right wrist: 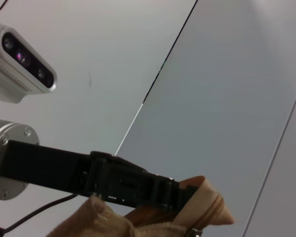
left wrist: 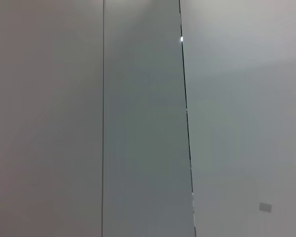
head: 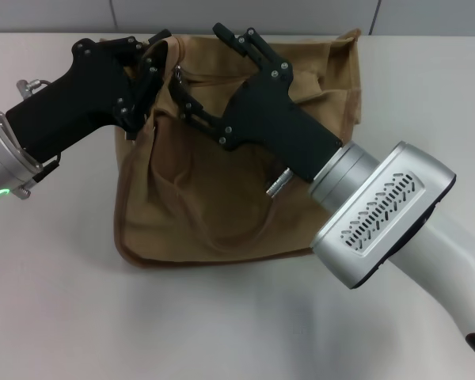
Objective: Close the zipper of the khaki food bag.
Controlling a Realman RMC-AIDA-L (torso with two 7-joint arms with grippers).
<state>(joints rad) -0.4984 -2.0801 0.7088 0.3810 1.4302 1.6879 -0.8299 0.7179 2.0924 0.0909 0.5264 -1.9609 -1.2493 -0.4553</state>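
The khaki food bag [head: 198,198] lies on the white table, slumped and creased. My left gripper [head: 146,67] is at its far left corner, shut on the fabric there. The right wrist view shows that same gripper [right wrist: 175,193] pinching the raised bag corner [right wrist: 207,195], with the zipper [right wrist: 210,211] running down from it and a bit of silver metal at the frame's edge. My right gripper [head: 210,67] hovers over the bag's top panel just right of that corner, fingers spread open, and hides most of the zipper line in the head view. The left wrist view shows only wall.
The white table [head: 222,317] extends in front of and beside the bag. Grey wall panels [left wrist: 143,123] stand behind the table. My right arm's silver forearm [head: 388,214] crosses the bag's near right corner.
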